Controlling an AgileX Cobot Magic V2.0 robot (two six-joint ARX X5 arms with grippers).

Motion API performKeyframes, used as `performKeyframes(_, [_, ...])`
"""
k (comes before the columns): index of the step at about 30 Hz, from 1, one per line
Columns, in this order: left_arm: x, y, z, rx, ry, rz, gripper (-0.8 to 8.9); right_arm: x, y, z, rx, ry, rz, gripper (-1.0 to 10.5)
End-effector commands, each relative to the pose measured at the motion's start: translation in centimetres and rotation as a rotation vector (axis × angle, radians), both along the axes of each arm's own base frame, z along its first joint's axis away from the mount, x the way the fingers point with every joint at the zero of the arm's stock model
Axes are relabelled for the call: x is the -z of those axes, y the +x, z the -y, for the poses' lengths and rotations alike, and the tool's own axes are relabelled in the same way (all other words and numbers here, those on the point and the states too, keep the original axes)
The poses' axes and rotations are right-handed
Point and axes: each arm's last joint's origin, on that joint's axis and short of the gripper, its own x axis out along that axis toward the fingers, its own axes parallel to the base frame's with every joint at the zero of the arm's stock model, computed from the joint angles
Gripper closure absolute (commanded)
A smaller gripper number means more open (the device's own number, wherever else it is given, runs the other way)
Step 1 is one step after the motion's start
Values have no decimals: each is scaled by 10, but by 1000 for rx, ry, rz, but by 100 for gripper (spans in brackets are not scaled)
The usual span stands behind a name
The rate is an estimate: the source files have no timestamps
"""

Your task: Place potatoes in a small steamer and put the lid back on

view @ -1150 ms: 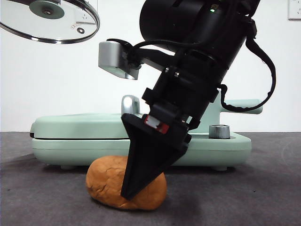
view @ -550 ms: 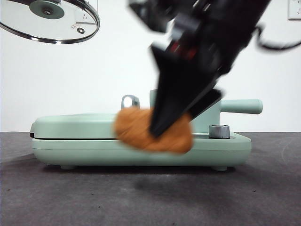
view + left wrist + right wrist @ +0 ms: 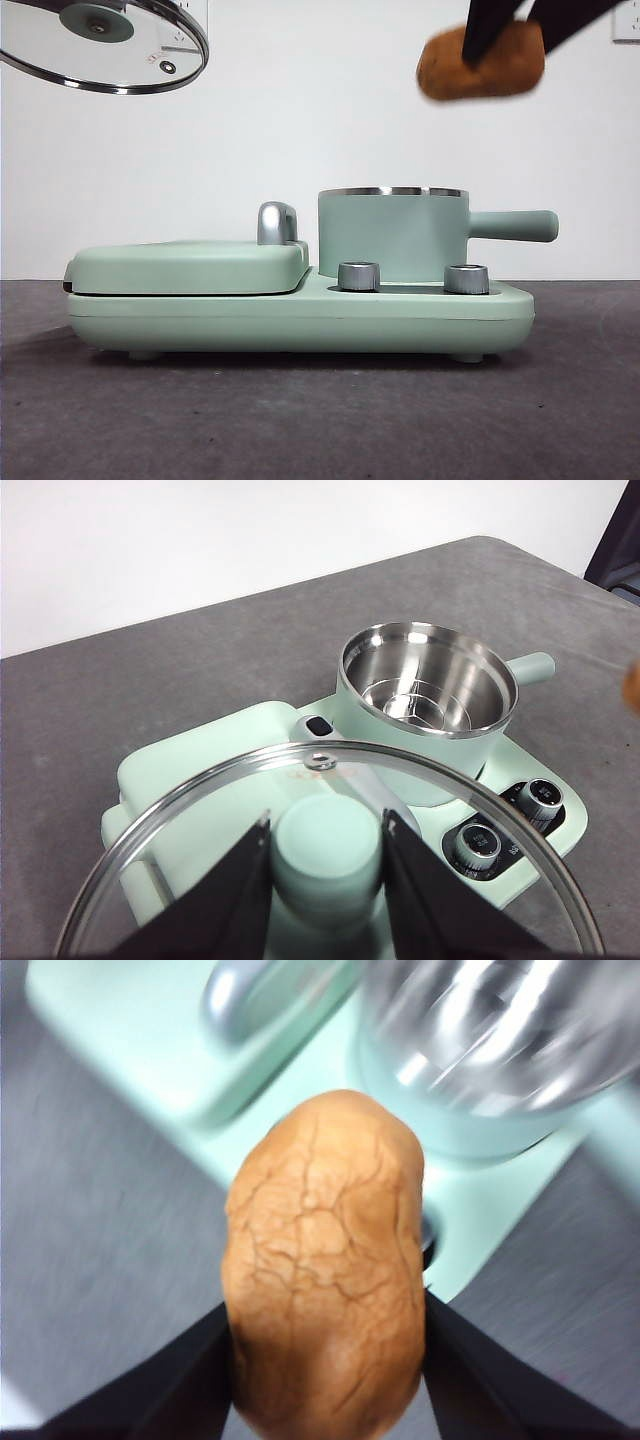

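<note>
So the right gripper (image 3: 500, 25) is way up at the top right of the front view with its black jaws pinched on the potato (image 3: 482, 62), one jaw on each long side of it. The potato is in the air, high above the small steamer (image 3: 392, 235) and a bit over toward the side its handle (image 3: 512, 225) sticks out on, not touching anything but the jaws. In the right wrist view the potato (image 3: 325, 1270) fills the lower middle of the picture, orange-brown with cracked skin, and the pot behind it is just a shiny blur. The steamer sits uncovered on the mint-green cooker base (image 3: 300, 315), its steel inside (image 3: 428, 685) bare and showing only its stepped rings. Beside it on the same base is the closed griddle plate (image 3: 185, 265) with its chrome handle (image 3: 278, 222), and two steel knobs (image 3: 360, 276) sit on the front of the base below the pot. The left gripper (image 3: 325, 865) has its jaws clamped on the mint-green knob of the glass lid (image 3: 200, 810), one jaw on each side. The lid (image 3: 105, 45) hangs tilted in the top left corner of the front view, well apart from the pot and above the griddle side. Everything stands on a dark grey table (image 3: 320, 420).
</note>
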Motion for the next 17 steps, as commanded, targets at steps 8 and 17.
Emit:
performKeyframes(8, [-10, 1, 1, 3, -11, 73, 804, -32, 50, -5, 80, 72, 103, 732])
performKeyframes(17, [-10, 1, 0, -1, -10, 75, 804, -22, 115, -30, 68, 84, 46, 731])
